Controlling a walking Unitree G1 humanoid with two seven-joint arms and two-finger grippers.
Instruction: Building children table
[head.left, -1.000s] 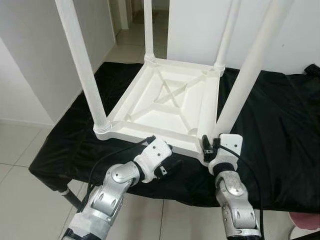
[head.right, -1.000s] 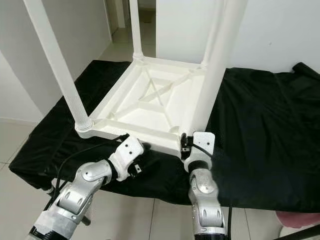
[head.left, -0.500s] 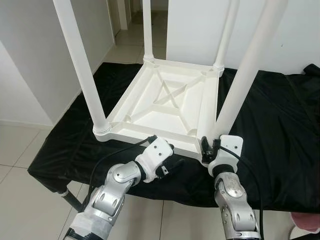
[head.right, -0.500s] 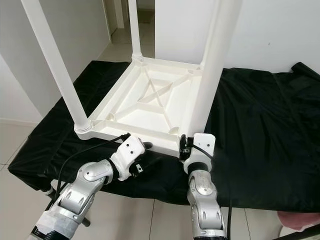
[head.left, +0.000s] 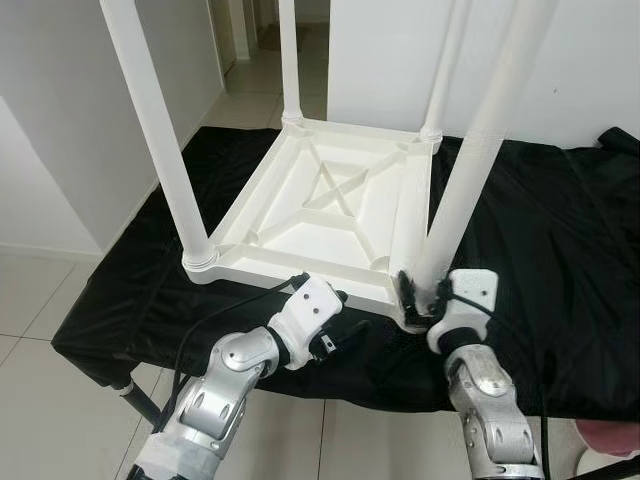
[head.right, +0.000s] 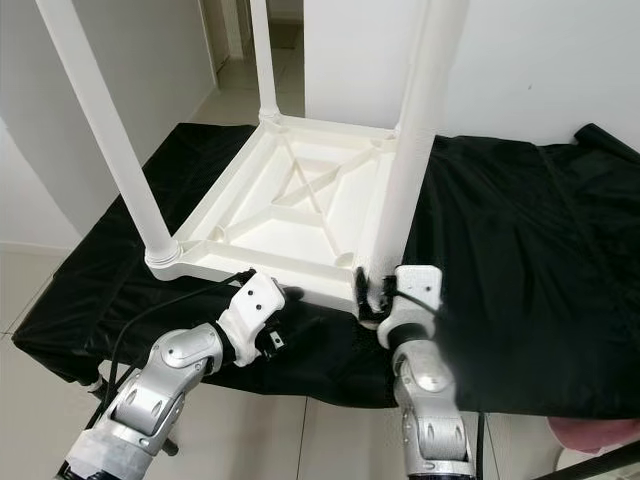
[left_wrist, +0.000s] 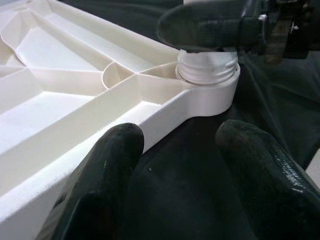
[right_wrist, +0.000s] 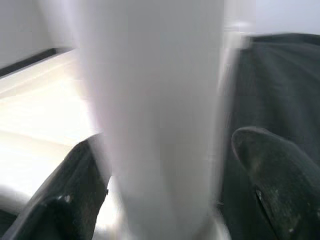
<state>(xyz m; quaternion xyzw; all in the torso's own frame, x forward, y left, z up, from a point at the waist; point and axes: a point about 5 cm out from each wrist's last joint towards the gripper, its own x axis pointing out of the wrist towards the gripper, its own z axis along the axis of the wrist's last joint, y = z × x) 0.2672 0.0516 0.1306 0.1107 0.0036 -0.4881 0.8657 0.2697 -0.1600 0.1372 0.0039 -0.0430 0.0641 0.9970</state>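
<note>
black cloth (head.left: 540, 220) under upturned table (head.left: 330, 205); left end effector (head.left: 335, 335) apart, right end effector (head.left: 415, 295) straddling leg (head.left: 470, 170).

A plain white table (head.left: 330, 210) stands upturned on a black cloth (head.left: 540, 260) over pale floor tiles (head.left: 30, 290).

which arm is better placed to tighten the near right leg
Right. The right gripper already straddles the near right leg at its base, a finger on each side. The left gripper sits open at the tabletop's edge.
</note>
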